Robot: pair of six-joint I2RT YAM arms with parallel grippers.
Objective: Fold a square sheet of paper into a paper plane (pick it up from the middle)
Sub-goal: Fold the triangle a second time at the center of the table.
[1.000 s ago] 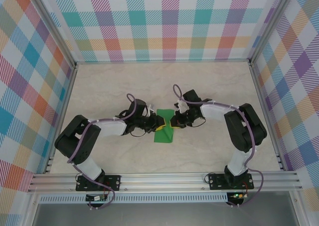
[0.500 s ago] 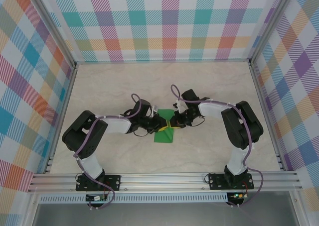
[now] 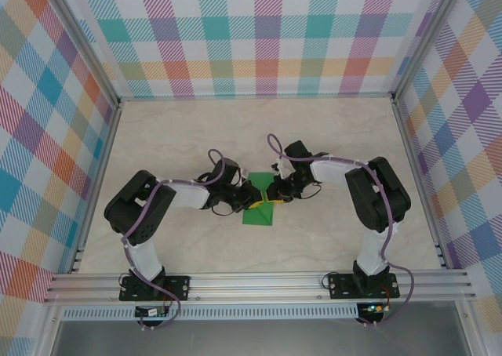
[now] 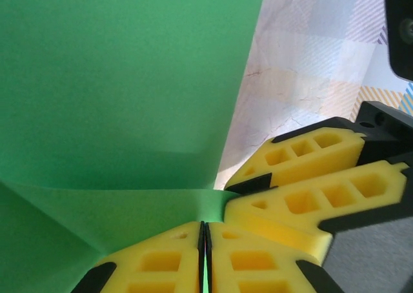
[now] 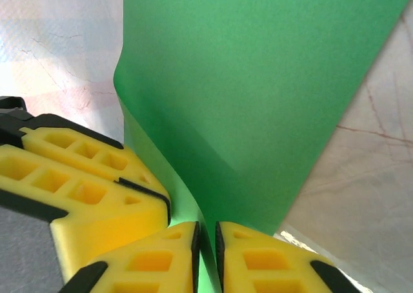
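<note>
The left arm point(image 3: 184, 199) reaches in low from the left side to the middle of the table point(image 3: 180, 136). The left jaws are almost shut. In the left wrist view the two yellow fingers point(image 4: 161, 264) nearly touch each other, and just a thin green line of paper point(image 4: 122, 80) shows between them. So the left jaws are closing on the paper. I think they close so the thin sheet cannot slip away while it is being folded.

The paper is in the middle of the table, right between the two arms. It is not flat. It bends, and a crease runs out from the spot where the jaws meet it. From above it looks like a small green shape, with its near end lying toward the arm bases.

The right jaws come in from the other side, just beside the left jaws. Their fingers point(image 5: 258, 261) are almost shut, with a slim gap, and the green paper runs through that gap. I cannot tell if they are pressing on it or are just loose around it.

The right arm point(image 3: 337, 169) bends in from the right. I think both arms meet at one spot because the paper is floppy. Two holds close together keep the crease sharp and straight.
</note>
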